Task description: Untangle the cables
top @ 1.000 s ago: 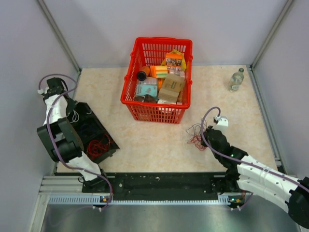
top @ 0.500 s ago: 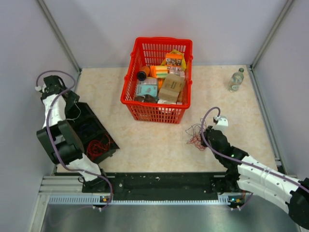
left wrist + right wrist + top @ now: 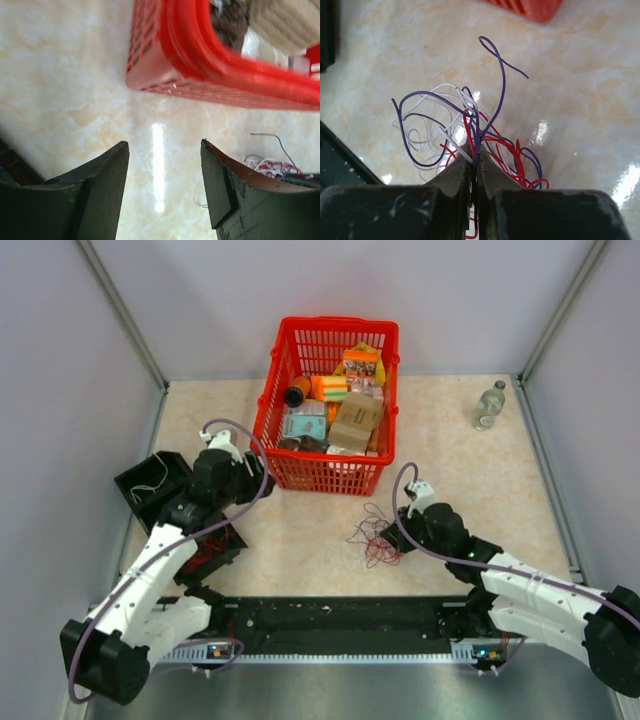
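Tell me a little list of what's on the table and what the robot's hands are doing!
basket: red, full of boxes
cables: red, white and purple tangle, in front of the basket
right fingers: shut, pinching the cables
left fingers: open, empty, near the basket
bottle: clear, upright, far right corner
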